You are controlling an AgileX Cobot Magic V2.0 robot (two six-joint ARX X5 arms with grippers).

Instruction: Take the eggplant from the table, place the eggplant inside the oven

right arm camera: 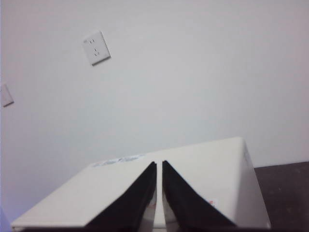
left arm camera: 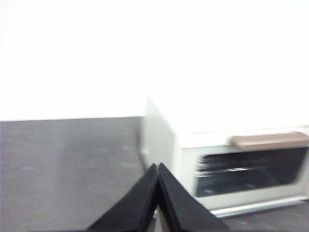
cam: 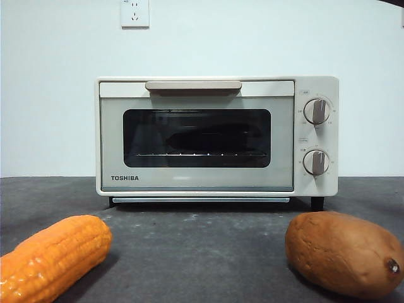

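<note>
- Dark grey mottled matte bench runs across the front view, white wall w/ a white socket plate behind.
- Cream-white Toshiba toaster oven stands mid-bench; dark glass door shut, beige bar handle along the top, 2 round knobs at its right side.
- Long dark, nearly black eggplant lies inside the oven on the wire rack, seen dimly thru the glass.
- Brown sweet potato on the bench, near front right.
- Orange corn cob on the bench, near front left, well apart from the potato.
- Left tool: black jaws pressed together, nothing held, beside the oven's front corner.
- Right tool: jaws nearly together w/ a thin gap, empty, above the oven's top.
</note>
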